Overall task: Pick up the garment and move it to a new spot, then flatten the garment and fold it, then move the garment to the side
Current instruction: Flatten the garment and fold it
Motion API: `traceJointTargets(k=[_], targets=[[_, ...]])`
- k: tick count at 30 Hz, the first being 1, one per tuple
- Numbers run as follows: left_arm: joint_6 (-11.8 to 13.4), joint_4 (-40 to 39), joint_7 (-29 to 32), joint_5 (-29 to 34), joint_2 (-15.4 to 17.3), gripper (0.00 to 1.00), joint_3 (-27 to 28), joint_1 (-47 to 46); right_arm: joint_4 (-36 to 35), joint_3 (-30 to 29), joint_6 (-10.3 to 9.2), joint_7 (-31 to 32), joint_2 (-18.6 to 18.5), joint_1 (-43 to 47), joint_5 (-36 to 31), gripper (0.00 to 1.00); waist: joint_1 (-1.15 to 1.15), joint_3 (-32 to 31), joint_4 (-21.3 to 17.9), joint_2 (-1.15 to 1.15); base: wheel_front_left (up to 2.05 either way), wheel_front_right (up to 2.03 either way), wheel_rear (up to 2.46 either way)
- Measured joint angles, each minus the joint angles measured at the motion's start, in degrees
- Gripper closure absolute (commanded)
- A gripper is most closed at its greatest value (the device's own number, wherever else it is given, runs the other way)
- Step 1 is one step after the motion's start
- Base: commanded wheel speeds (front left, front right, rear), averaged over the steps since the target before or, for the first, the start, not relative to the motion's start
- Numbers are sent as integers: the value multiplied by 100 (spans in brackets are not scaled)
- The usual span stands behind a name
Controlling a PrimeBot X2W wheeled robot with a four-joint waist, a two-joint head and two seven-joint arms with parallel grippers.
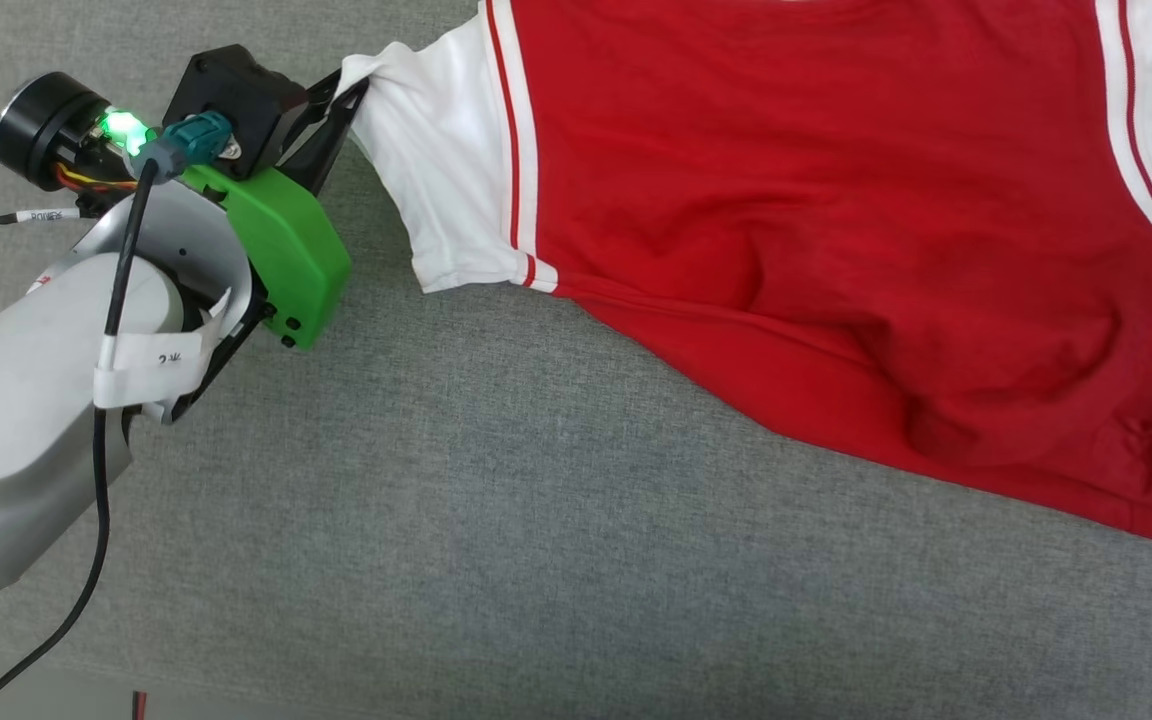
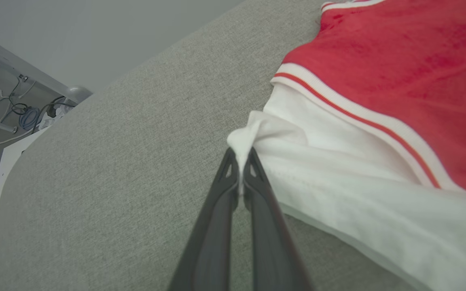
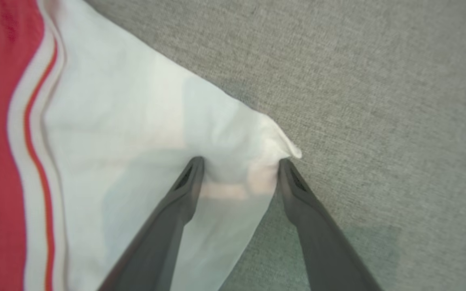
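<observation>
At the upper left of the head view, we find the left tool [image 1: 349,88] clamped on a white sleeve tip of the shirt [image 1: 786,230]. Its wrist view confirms both fingers pinching a fold. The shirt lies on the grey counter [image 1: 536,550], across the upper right of the frame, with its hem rumpled at the right edge. In the right wrist view, the right tool [image 3: 241,162] stands spread, fingers astride a white sleeve corner.
</observation>
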Motion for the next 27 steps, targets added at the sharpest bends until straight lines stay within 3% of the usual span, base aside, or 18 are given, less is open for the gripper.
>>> traceJointTargets(k=[13, 20, 27], targets=[[-108, 386, -233, -55, -1, 100, 0, 17, -8, 435, 2, -2050, 181, 163, -54, 100, 0, -716, -222, 0, 0, 0, 0], [-41, 268, -606, -52, 51, 100, 242, -36, -174, 330, 3, -3125, 44, 163, -81, 100, 0, -1310, -365, 0, 0, 0, 0], [53, 70, -851, 43, 188, 100, 504, -381, -318, -47, 3, -3756, 5, 135, -323, 100, 0, -1848, -527, 0, 0, 0, 0]])
